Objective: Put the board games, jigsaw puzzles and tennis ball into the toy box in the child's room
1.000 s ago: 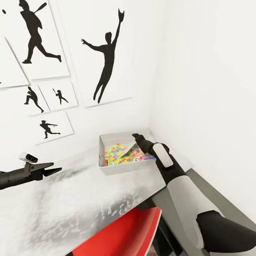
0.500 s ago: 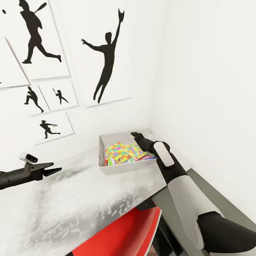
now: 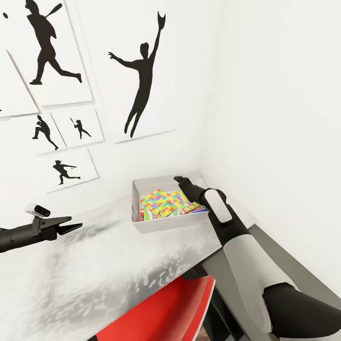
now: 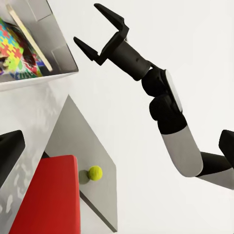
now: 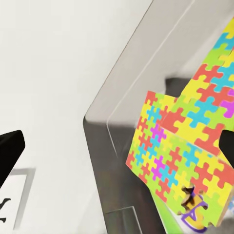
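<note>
At centre-right of the head view I have the right gripper (image 3: 178, 179) hanging over the far rim of the shallow light grey toy box (image 3: 161, 224); from the left wrist camera its two black fingers (image 4: 86, 48) stand spread with nothing between them. Inside the bin lie the jigsaw puzzles (image 3: 157, 201), flat boxes printed all over in yellow, red, blue and green interlocking pieces, one overlapping the other and both resting tilted on further printed boxes beneath. At lower left of the head view the left gripper (image 3: 71, 223) hovers over the pale grey-white table (image 3: 94, 265), well apart from the bin; I cannot tell how its fingers stand. What I judge remains is the yellow-green tennis ball (image 4: 95, 172), seen low in the left wrist picture on the lower dark grey section just beside the red chair seat (image 4: 46, 200). It lies back toward the robot, behind the open right fingers, so the right arm looks nearer.
</note>
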Controlling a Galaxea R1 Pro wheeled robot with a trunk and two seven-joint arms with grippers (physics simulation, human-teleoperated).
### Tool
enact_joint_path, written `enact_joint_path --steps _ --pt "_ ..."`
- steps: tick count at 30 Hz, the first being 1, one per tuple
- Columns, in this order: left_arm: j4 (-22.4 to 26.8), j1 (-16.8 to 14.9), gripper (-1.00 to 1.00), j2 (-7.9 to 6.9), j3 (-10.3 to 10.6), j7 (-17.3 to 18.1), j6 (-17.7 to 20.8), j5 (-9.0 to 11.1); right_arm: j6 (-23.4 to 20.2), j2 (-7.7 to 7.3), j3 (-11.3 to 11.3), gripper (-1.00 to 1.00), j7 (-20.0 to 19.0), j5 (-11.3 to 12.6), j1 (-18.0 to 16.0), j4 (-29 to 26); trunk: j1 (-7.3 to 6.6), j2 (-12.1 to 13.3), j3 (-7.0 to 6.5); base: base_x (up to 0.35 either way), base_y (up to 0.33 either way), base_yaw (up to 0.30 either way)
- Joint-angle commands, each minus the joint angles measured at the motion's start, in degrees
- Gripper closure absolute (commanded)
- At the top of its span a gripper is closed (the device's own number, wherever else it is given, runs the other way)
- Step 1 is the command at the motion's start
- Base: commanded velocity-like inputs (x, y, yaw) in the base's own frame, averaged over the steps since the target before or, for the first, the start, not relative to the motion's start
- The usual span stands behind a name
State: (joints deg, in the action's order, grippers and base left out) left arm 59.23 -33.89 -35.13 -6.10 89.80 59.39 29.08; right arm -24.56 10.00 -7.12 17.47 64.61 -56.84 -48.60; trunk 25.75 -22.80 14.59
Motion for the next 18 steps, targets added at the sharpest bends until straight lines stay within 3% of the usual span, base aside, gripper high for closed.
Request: enact_joint_path --steps 1,13,18 --pt "0.0 0.0 -1.0 -0.03 0.0 0.2 0.6 0.0 0.0 0.0 -0.1 -1.0 0.5 0.5 0.0 -0.1 0.03 -0.1 0.11 0.0 0.0 0.0" --pt "0.0 0.0 -1.0 -0.03 0.0 0.2 0.6 0.0 -0.4 -0.24 -0.3 -1.0 0.4 0.6 1.2 -6.8 0.03 -0.1 -0.42 0.0 0.0 0.0" --pt "0.0 0.0 -1.0 -0.03 0.0 0.2 0.6 0.0 -0.9 -0.91 -0.4 -1.0 0.3 0.6 3.8 -10.0 0.03 -0.1 -0.88 -0.093 0.033 0.0"
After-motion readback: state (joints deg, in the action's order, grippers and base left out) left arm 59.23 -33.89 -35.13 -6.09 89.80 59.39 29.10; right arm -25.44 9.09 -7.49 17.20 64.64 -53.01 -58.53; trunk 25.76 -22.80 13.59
